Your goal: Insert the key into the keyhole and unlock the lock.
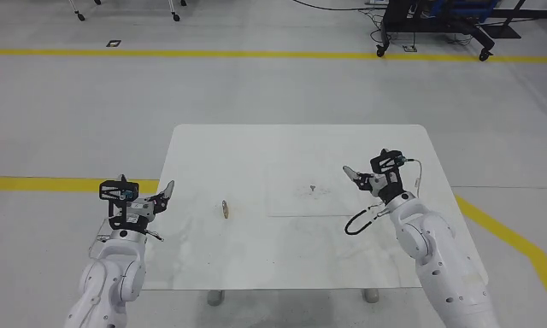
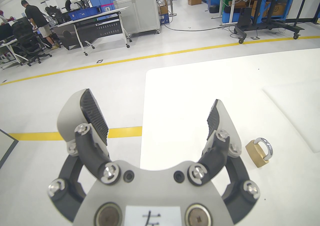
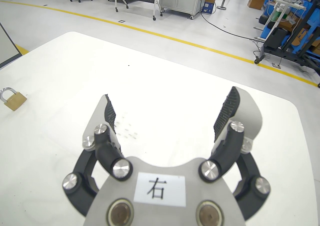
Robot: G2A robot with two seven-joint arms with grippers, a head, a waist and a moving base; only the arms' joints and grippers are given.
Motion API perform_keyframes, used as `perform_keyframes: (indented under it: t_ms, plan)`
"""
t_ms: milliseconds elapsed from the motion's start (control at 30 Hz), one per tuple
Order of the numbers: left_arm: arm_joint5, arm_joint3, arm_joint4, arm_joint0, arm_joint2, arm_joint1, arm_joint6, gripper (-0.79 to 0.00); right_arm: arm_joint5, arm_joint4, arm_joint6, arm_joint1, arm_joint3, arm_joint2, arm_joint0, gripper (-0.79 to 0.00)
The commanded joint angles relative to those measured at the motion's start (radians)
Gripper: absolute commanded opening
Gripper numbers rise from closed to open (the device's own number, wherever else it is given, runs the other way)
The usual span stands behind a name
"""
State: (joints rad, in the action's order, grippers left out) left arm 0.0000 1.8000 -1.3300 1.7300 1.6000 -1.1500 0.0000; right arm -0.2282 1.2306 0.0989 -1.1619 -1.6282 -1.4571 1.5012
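Observation:
A brass padlock (image 1: 225, 209) with a silver shackle lies on the white table (image 1: 256, 157), left of centre. It also appears in the left wrist view as the padlock (image 2: 258, 153) and in the right wrist view as the padlock (image 3: 13, 99). A small key (image 1: 313, 190) lies near the table's middle, right of the lock. My left gripper (image 1: 145, 190) (image 2: 151, 99) hangs open and empty at the table's left edge, short of the lock. My right gripper (image 1: 367, 164) (image 3: 170, 94) is open and empty over the right part of the table, beside the key.
A thin white sheet (image 2: 287, 111) lies flat on the table's middle right, with its edge (image 1: 316, 215) just in front of the key. A black cable (image 1: 359, 221) loops off the right arm. Yellow floor lines and racks on wheels lie beyond the table.

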Motion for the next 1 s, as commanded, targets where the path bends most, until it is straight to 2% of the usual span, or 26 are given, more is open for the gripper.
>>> perform_keyframes:
  t_ms: [0, 33, 133, 167, 300, 500, 567, 600, 633, 700, 767, 967]
  plan:
    - [0.000, 0.000, 0.000, 0.000, 0.000, 0.000, 0.000, 0.000, 0.000, 0.000, 0.000, 0.000, 0.000, 0.000, 0.000, 0.000]
    - [0.000, 0.000, 0.000, 0.000, 0.000, 0.000, 0.000, 0.000, 0.000, 0.000, 0.000, 0.000, 0.000, 0.000, 0.000, 0.000]
    - [0.000, 0.000, 0.000, 0.000, 0.000, 0.000, 0.000, 0.000, -0.185, -0.067, 0.054, 0.002, 0.046, 0.038, -0.038, 0.000]
    - [0.000, 0.000, 0.000, 0.000, 0.000, 0.000, 0.000, 0.000, -0.230, -0.087, 0.074, 0.002, 0.080, 0.045, -0.066, 0.000]
    - [0.000, 0.000, 0.000, 0.000, 0.000, 0.000, 0.000, 0.000, -0.515, -0.210, 0.155, 0.005, 0.243, 0.089, -0.195, 0.000]
    - [0.000, 0.000, 0.000, 0.000, 0.000, 0.000, 0.000, 0.000, -0.761, -0.235, 0.292, 0.003, 0.465, 0.182, -0.379, 0.000]
    - [0.000, 0.000, 0.000, 0.000, 0.000, 0.000, 0.000, 0.000, -0.784, -0.224, 0.321, 0.002, 0.515, 0.225, -0.428, -0.009]
    - [0.000, 0.000, 0.000, 0.000, 0.000, 0.000, 0.000, 0.000, -0.784, -0.215, 0.333, 0.001, 0.535, 0.249, -0.448, -0.108]
    - [0.000, 0.000, 0.000, 0.000, 0.000, 0.000, 0.000, 0.000, -0.784, -0.199, 0.349, 0.002, 0.556, 0.272, -0.469, -0.172]
    - [0.000, 0.000, 0.000, 0.000, 0.000, 0.000, 0.000, 0.000, -0.784, -0.162, 0.356, 0.001, 0.588, 0.312, -0.508, -0.228]
    - [0.000, 0.000, 0.000, 0.000, 0.000, 0.000, 0.000, 0.000, -0.784, -0.124, 0.338, -0.002, 0.623, 0.340, -0.541, -0.394]
    - [0.000, 0.000, 0.000, 0.000, 0.000, 0.000, 0.000, 0.000, -0.771, -0.017, 0.269, -0.018, 0.691, 0.413, -0.604, -0.474]
